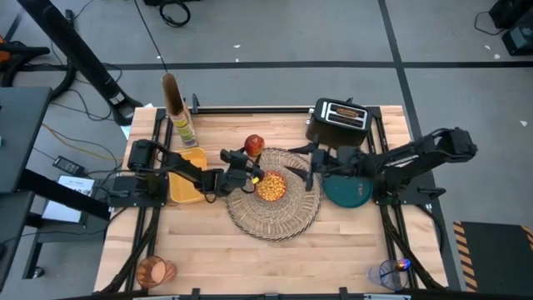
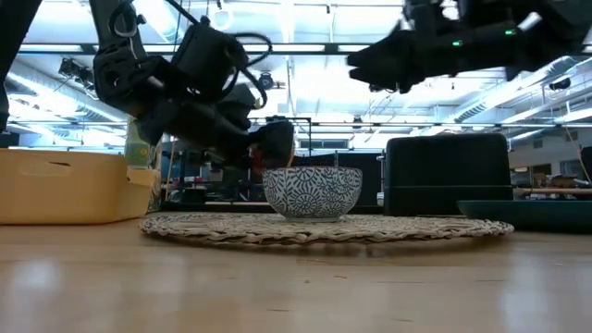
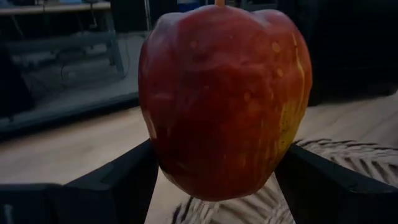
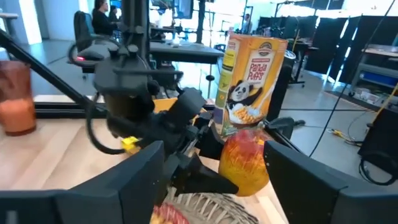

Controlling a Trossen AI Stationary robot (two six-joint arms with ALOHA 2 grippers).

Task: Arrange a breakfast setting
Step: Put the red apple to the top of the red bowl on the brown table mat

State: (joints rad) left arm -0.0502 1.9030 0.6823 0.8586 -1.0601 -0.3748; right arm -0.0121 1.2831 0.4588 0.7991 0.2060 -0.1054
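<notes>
Wooden table point(image 1: 333, 242): left gripper point(image 3: 214, 180) jaws clamp glossy red apple point(image 3: 224, 99) (yellow-streaked); right jaws apart.

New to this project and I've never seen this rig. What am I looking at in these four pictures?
It is a two-armed table robot, and each arm ends in a two-finger gripper. One picture looks straight down on the table, one looks level across it, and two come from cameras on the wrists. On the wooden table lie a woven placemat with a bowl of cereal on it, a teal plate, a toaster, a cereal box, a yellow container and an orange cup. The left gripper holds a red apple just above the mat's edge. The right gripper hangs open and empty nearby.
</notes>
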